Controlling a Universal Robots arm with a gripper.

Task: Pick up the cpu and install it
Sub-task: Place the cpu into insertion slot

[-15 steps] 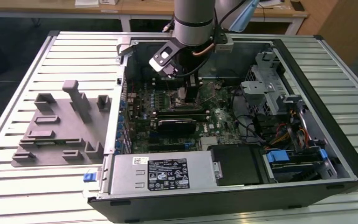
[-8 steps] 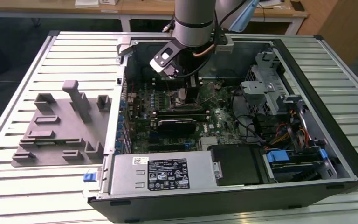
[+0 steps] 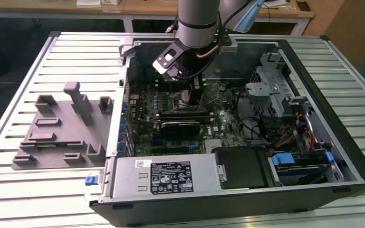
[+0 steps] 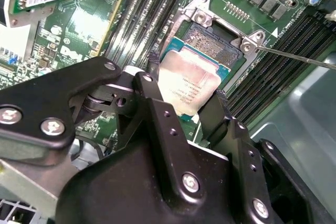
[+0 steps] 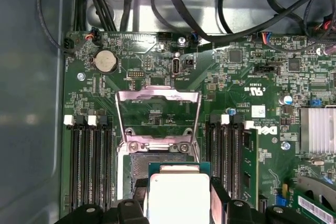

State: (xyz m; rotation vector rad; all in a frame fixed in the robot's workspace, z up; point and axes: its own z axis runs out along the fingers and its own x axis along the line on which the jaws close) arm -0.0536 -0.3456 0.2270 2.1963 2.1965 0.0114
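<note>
The cpu (image 4: 190,82) is a flat square chip with a silver-grey top and a green rim. It sits between the two black fingers (image 4: 152,85) of my gripper (image 4: 186,80), which is shut on its opposite edges. The chip hangs just over the open socket (image 4: 210,40), part of whose contact field shows beyond the chip's edge. In the first wrist view the cpu (image 5: 178,198) lies below the raised metal load plate (image 5: 157,121), with my gripper (image 5: 178,190) around it. In the exterior view my gripper (image 3: 186,97) reaches down into the open computer case (image 3: 334,156) over the motherboard.
The socket's thin metal lever (image 4: 296,57) sticks out sideways. Memory slots (image 5: 89,166) flank the socket on both sides. Black cables (image 5: 220,14) run along the case wall. A grey fixture tray (image 3: 62,128) lies on the table at the exterior view's left. A power supply (image 3: 163,175) fills the case's near side.
</note>
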